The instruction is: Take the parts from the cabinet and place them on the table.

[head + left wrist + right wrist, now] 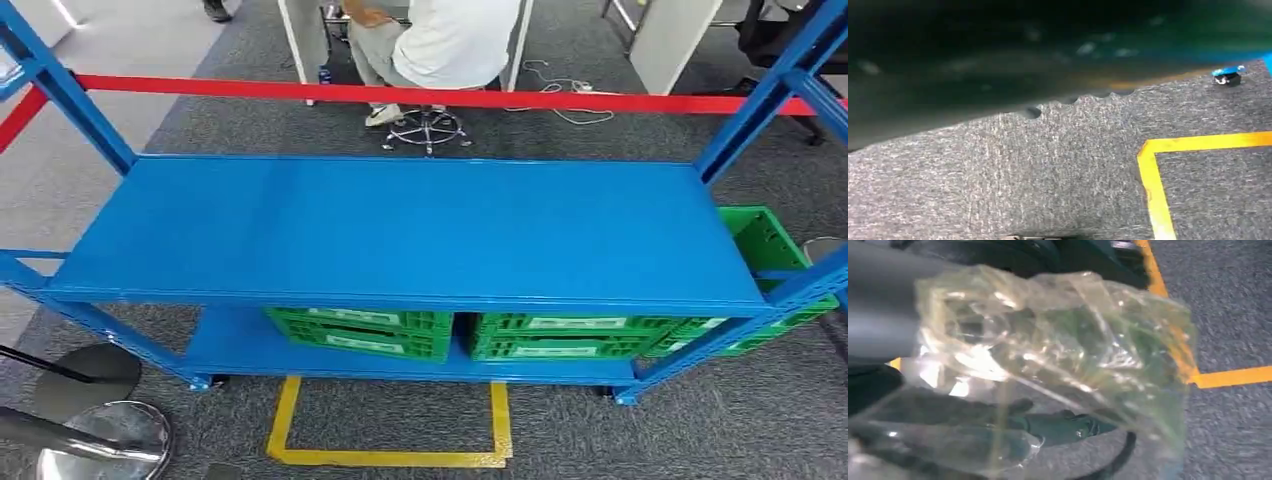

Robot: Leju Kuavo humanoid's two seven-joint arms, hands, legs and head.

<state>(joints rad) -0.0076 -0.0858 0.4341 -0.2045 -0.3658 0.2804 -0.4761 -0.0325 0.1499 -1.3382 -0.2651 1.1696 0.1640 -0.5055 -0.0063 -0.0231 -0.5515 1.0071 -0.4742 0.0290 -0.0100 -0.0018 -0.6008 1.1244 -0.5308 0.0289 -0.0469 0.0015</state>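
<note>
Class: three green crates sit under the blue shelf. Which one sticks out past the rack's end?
The rightmost green crate: angled, open top visible beyond the shelf; the others are tucked beneath.

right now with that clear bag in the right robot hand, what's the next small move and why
Probably raise the right robot hand toward the blue shelf top: it holds the clear plastic bag low over the grey carpet, and the shelf top looks bare.

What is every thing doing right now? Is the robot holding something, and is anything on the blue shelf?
Right hand: holding a clear plastic bag.
Clear plastic bag: crumpled, held up above the carpet; its contents are too blurred to tell.
Blue rack's top shelf: bare.
Green crates: sitting side by side on the lower shelf.
Green crate at the right end: sticking out past the rack.
Red tape barrier: stretched across behind the rack.
</note>
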